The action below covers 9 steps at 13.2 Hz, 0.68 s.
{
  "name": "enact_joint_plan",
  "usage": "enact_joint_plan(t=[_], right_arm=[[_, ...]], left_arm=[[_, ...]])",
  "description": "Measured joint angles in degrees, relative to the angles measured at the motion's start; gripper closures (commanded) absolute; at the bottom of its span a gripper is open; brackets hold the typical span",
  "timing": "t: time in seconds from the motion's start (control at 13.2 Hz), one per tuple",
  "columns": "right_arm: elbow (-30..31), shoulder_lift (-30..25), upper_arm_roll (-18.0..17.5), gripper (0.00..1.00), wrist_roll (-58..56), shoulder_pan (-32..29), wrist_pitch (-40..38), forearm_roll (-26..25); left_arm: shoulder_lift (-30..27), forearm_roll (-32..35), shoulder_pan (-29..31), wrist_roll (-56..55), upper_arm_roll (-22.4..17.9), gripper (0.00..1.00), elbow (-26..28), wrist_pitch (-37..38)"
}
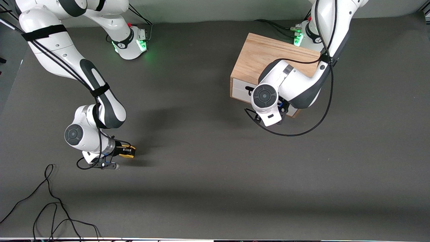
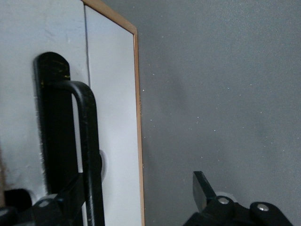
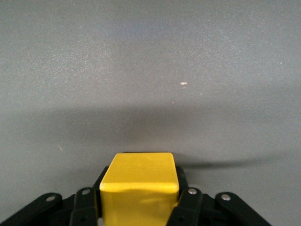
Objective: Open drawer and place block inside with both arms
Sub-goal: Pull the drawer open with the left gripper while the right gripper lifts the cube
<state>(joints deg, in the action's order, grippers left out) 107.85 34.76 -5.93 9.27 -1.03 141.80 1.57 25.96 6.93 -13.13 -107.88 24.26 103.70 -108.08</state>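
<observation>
1. The right gripper point(image 1: 129, 151) is seen low at the table point(image 1: 208, 168), toward the right arm's end, its fingers closed on the yellow block point(image 3: 139, 186).
2. In the right wrist view the block is clamped between the two black fingers point(image 3: 85, 207); whether it rests on the table or is lifted cannot be told.
3. The wooden box point(image 1: 265, 55) is placed toward the left arm's end of the table, close to the left arm's base.
4. The drawer point(image 1: 240, 90) is shown closed, its white front flush with the box edge.
5. The left gripper point(image 1: 273, 117) is positioned in front of the drawer, at the black wire handle point(image 2: 87, 141).
6. In the left wrist view the jaws are seen wide apart: one finger point(image 2: 51, 141) is set against the drawer front beside the handle bar, the other finger point(image 2: 202, 188) stands clear over bare table.
7. The handle is not gripped; the bar lies between the two fingers, next to the first one.
8. Loose black cables point(image 1: 50, 208) are seen on the table at the right arm's end, nearer to the front camera than the block.
</observation>
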Motion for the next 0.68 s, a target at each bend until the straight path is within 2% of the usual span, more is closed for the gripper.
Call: enact_joint_plan(t=[0.3, 0.46, 0.68], right_arm=[[-1.49, -1.11, -0.27, 1.0, 0.0, 0.28, -1.1, 0.0], [-3.83, -4.42, -0.53, 1.0, 0.0, 0.49, -7.7, 0.0], [-7.23, -12.92, -0.55, 1.0, 0.0, 0.5, -22.18, 0.0]], left_arm=[[0.19, 0.66, 0.02, -0.03, -0.01, 0.0, -0.03, -1.0], [0.28, 1.22, 0.02, -0.03, -0.01, 0.0, -0.16, -2.11], [1.49, 1.91, 0.02, -0.03, 0.0, 0.0, -1.83, -2.56]])
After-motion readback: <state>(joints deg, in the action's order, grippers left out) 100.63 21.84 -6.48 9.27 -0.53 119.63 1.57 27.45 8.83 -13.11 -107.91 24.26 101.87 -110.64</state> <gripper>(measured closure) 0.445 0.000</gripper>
